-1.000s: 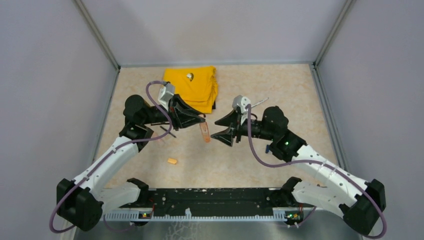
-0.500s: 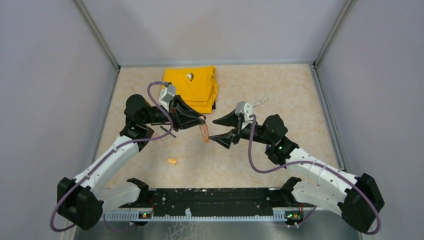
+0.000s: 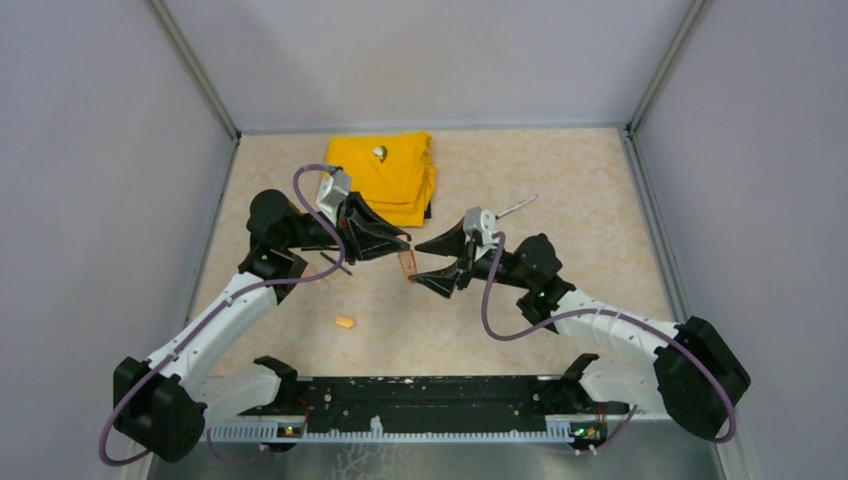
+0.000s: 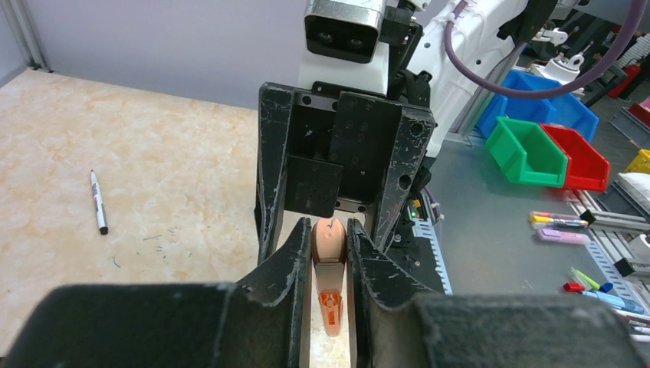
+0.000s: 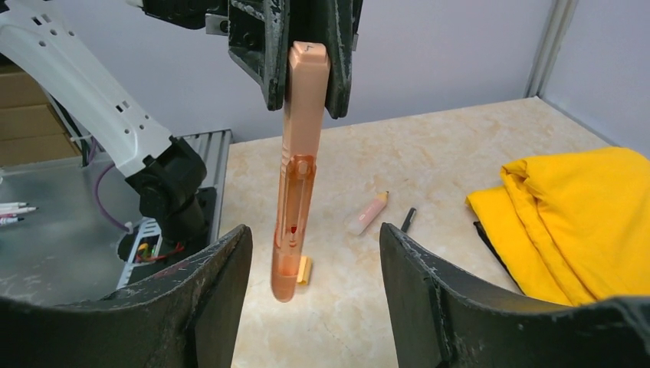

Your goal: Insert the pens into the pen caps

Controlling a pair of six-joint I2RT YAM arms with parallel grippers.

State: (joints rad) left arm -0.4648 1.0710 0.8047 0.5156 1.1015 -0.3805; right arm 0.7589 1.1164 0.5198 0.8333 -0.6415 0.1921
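My left gripper (image 3: 407, 243) is shut on the top of an orange marker (image 3: 408, 266), which hangs tip-down above the table's middle. In the left wrist view the marker (image 4: 330, 264) is pinched between the fingers. My right gripper (image 3: 417, 264) faces it, open, with one jaw on each side of the marker's lower end (image 5: 294, 192) and not touching it. A light orange cap (image 3: 344, 322) lies on the table, seen below the marker as the cap (image 5: 304, 271). A short pale orange pencil (image 5: 368, 213) and a dark pen (image 5: 408, 219) lie beyond it. A silver-white pen (image 3: 517, 207) lies behind the right arm.
A folded yellow cloth (image 3: 392, 175) lies at the back of the table with a small silvery object (image 3: 380, 152) on it. The cloth (image 5: 582, 215) is to the right in the right wrist view. Grey walls close the table on three sides.
The right arm has moved left toward the held marker, so its open jaws now flank the marker's lower end. The left arm and marker have stayed put.
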